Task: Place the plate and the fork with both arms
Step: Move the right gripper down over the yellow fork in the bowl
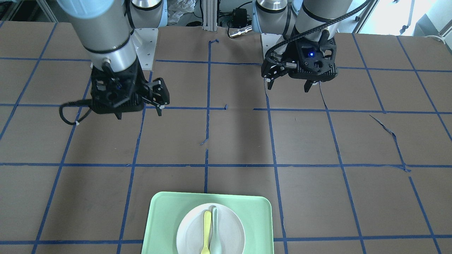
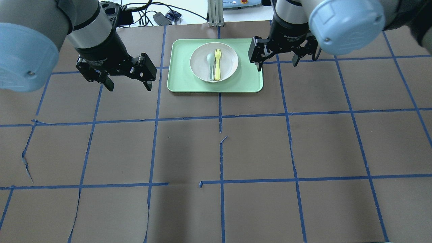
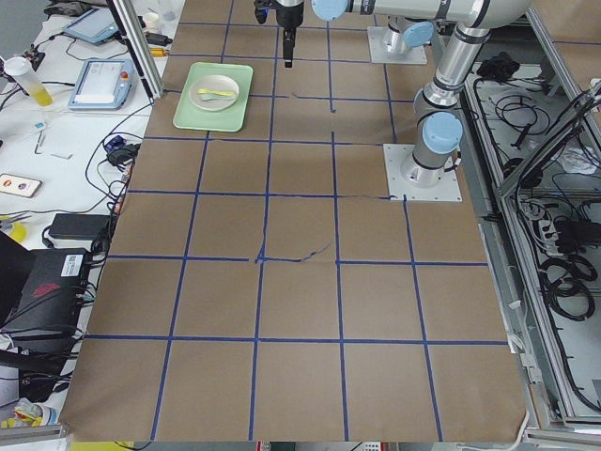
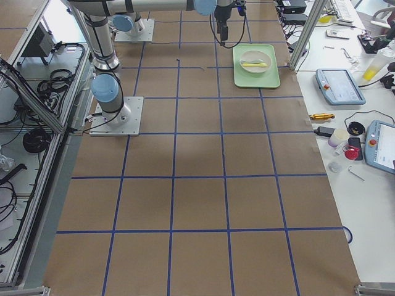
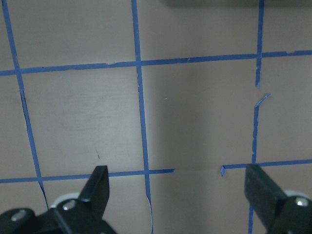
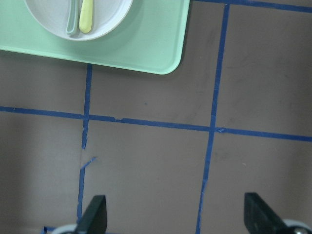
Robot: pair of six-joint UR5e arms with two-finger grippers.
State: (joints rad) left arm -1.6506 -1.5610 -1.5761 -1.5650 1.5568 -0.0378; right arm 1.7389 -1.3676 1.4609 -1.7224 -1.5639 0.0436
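The off-white round plate [image 2: 230, 60] sits on the light-green tray [image 2: 249, 82] at the far middle of the table. The pale-yellow fork [image 2: 217, 65] lies in the plate beside a grey-green spoon [image 2: 211, 65], both lengthwise. My left gripper [image 2: 129, 87] hovers open and empty to the left of the tray. My right gripper [image 2: 278, 64] hangs open and empty by the tray's right edge. The right wrist view shows the plate [image 6: 105, 19], the fork [image 6: 87, 14] and the tray's corner [image 6: 161, 53] ahead of the open right gripper [image 6: 175, 217]. The left gripper [image 5: 178, 195] faces bare table only.
Brown table paper with a blue tape grid [image 2: 221, 118] covers the whole surface. Beyond the far edge lie cables and a metal post [image 2: 214, 13]. Side benches hold tablets, tools and bottles [image 4: 336, 86].
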